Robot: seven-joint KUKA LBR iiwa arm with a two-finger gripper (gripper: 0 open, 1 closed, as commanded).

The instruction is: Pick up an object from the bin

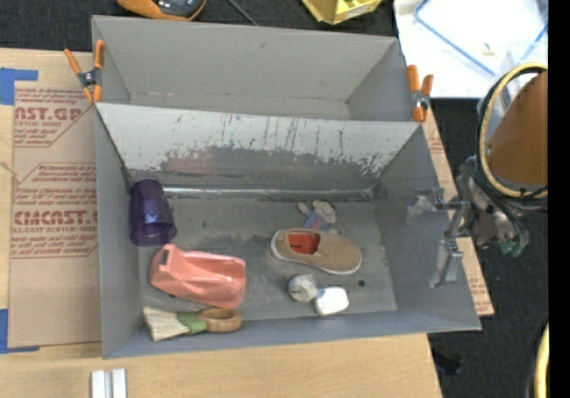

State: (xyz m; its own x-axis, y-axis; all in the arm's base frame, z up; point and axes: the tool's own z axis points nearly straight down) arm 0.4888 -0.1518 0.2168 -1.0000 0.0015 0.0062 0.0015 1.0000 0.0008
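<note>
The beige shoe [318,252], in the middle of the bin [232,218], lies nearest the gripper [446,255] at the right wall (open or closed, I cannot tell); picking seems not begun, so it must reach left and down.

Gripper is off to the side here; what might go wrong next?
The gripper hangs close to the bin's right wall, so it may scrape it moving in. The nearest things, a small white piece and a tan shoe, lie close together; grasping one may nudge the other.
</note>
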